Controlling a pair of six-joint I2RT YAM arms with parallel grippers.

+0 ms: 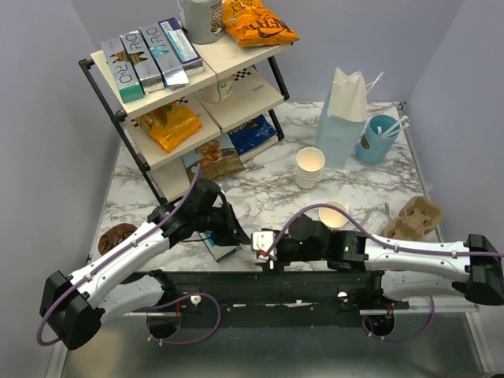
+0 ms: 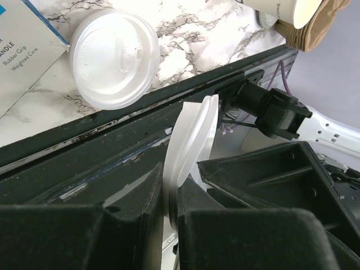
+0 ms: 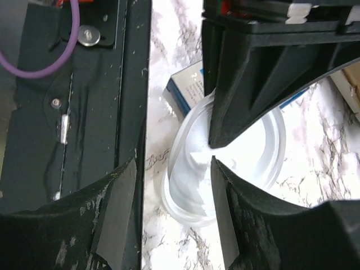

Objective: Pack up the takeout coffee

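Note:
The takeout coffee is in view. My left gripper (image 1: 236, 230) (image 2: 171, 188) is shut on the rim of a white plastic lid (image 2: 194, 135) (image 3: 253, 149), held on edge just above the table's near edge. My right gripper (image 1: 264, 240) (image 3: 169, 225) faces it, open, with its fingers either side of that lid's lower part. A second white sip lid (image 2: 112, 59) lies flat on the marble. The coffee's lidless cream paper cup (image 1: 335, 214) stands upright just behind my right arm. A stack of lidless cups (image 1: 309, 168) is farther back.
A blue-and-white box (image 1: 220, 248) (image 3: 188, 90) lies under the left gripper. A cardboard cup carrier (image 1: 413, 219) sits at the right. A blue paper bag (image 1: 344, 118), a blue cup of utensils (image 1: 382, 138) and a snack shelf (image 1: 189, 87) stand at the back.

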